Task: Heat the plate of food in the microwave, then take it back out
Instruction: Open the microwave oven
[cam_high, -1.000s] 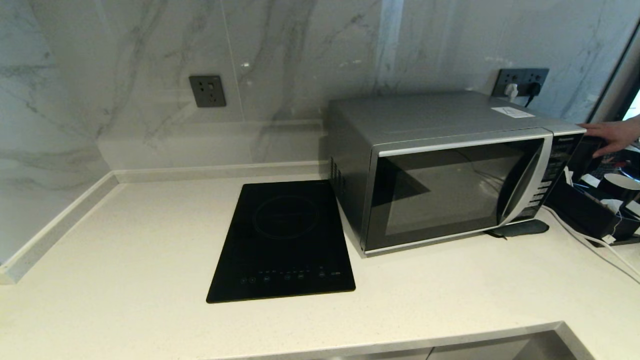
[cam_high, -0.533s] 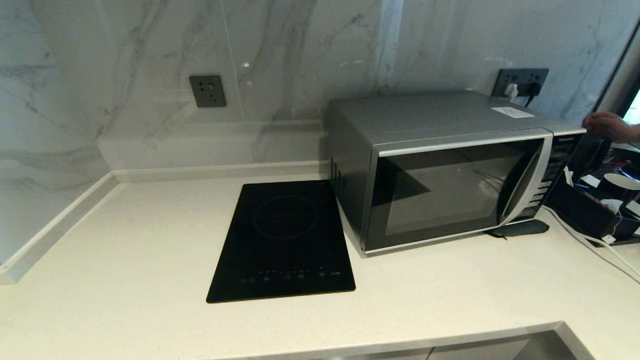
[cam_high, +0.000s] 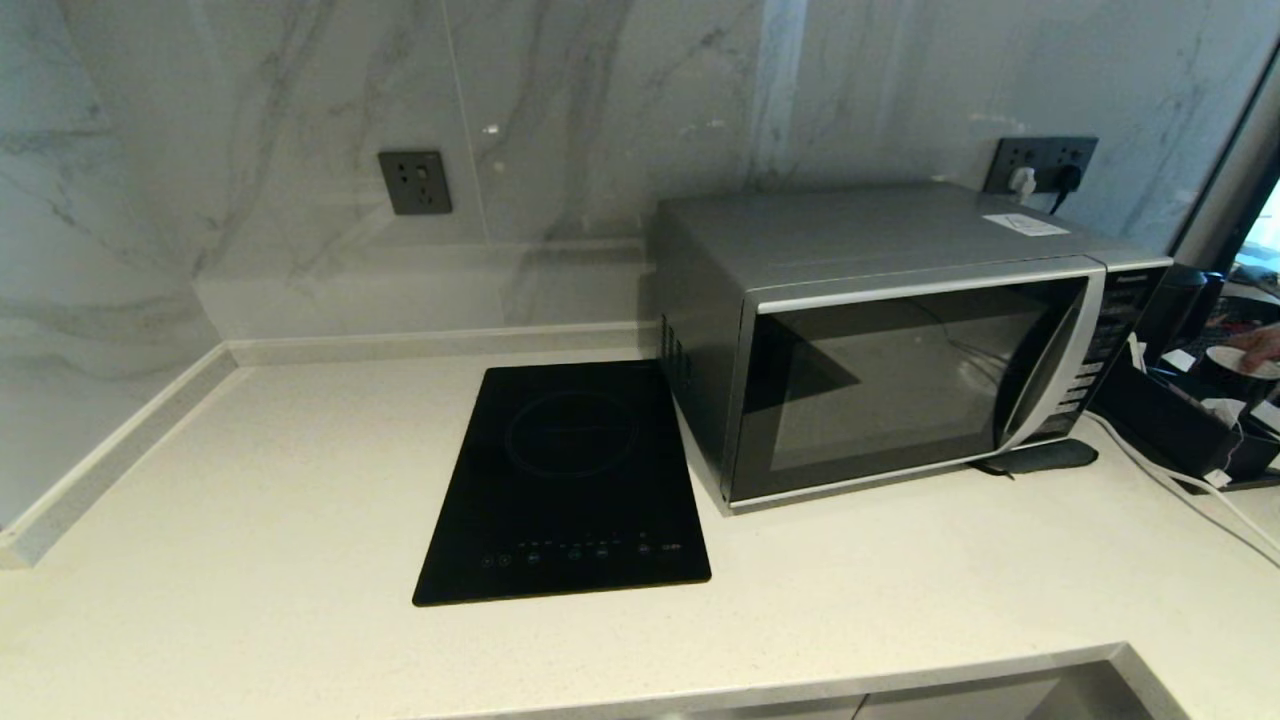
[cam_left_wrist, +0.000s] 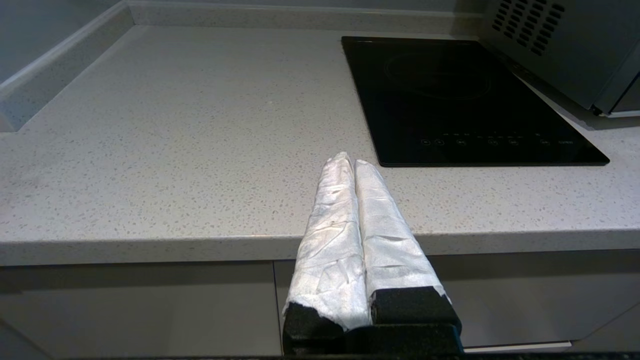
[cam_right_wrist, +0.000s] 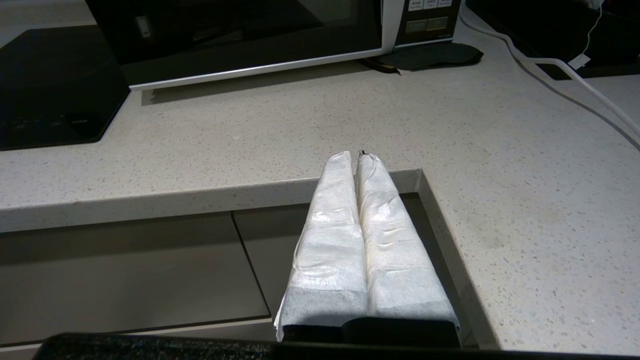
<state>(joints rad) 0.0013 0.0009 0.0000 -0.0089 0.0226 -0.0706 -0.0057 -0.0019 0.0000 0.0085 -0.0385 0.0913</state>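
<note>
Microwave (cam_high: 900, 350) stands door-closed on the surface (cam_high: 250, 520) beside the hob (cam_high: 565, 480), its contents indiscernible; left hand (cam_left_wrist: 348, 161) and right hand (cam_right_wrist: 352, 156), both pressed together empty, hover at the surface's front edge.

Grey-veined marble walls (cam_high: 600, 110) meet a speckled pale stone counter (cam_high: 250, 480). Dark sockets (cam_high: 414, 182) sit on the wall. Grey cabinet fronts (cam_left_wrist: 135, 305) run below.

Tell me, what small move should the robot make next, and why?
Probably wait. The microwave has its door closed, and no plate of food shows on the counter. A person's hand is busy at the far right edge. The left gripper and right gripper both sit shut, back at the counter's front edge, holding nothing.
</note>
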